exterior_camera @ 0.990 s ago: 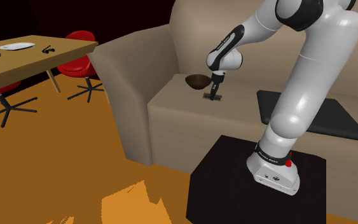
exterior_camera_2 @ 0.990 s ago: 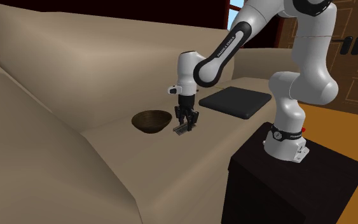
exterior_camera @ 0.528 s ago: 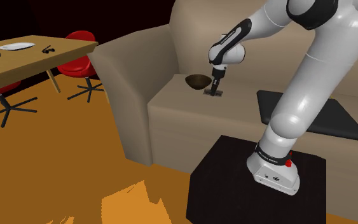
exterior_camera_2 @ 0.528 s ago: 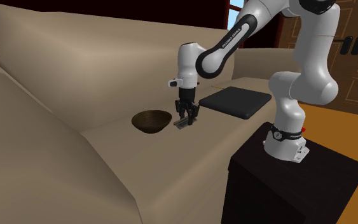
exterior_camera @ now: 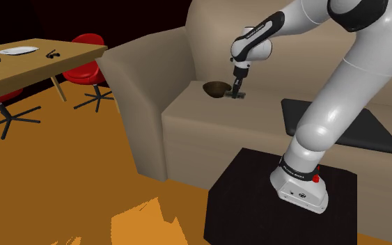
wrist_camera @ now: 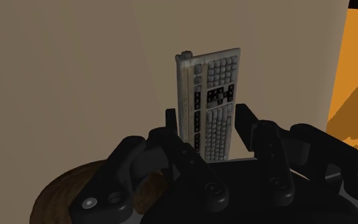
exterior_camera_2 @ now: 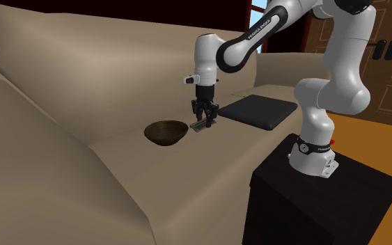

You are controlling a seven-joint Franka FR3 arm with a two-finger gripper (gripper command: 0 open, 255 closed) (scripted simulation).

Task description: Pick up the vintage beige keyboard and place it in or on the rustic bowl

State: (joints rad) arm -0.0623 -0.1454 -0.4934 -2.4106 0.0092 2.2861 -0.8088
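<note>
Now the step in hand is the carry, judged from how things lie. In the second exterior view the bowl [exterior_camera_2: 166,131] sits on the sofa [exterior_camera_2: 62,160] seat at the left. Just beside it, to the right, the gripper [exterior_camera_2: 205,121] points down with the keyboard [exterior_camera_2: 199,127] at its tips, seemingly a little above the seat. Further right lie a black pad [exterior_camera_2: 257,111] and then the stand [exterior_camera_2: 319,202].

In the wrist view both fingers [wrist_camera: 171,129] press on the keyboard's [wrist_camera: 208,102] long edges, so the gripper [wrist_camera: 207,124] is closed to the keyboard's short width and has firm hold of it. The bowl [wrist_camera: 56,191] shows near the gripper, off one long edge of the keyboard.

The keys face up toward the hand. The long axis runs crosswise to the line between the fingers. The clasp sits near the middle, so the length sticks out on both sides of the gripper.

To do the carry well, I would move level toward the second exterior view's left, staying above the rim. I would aim the keyboard's middle, held at the fingertips, at the bowl's centre. The hold near the centre may still let an end droop or swing, so go slowly. Lower it close before opening.
</note>
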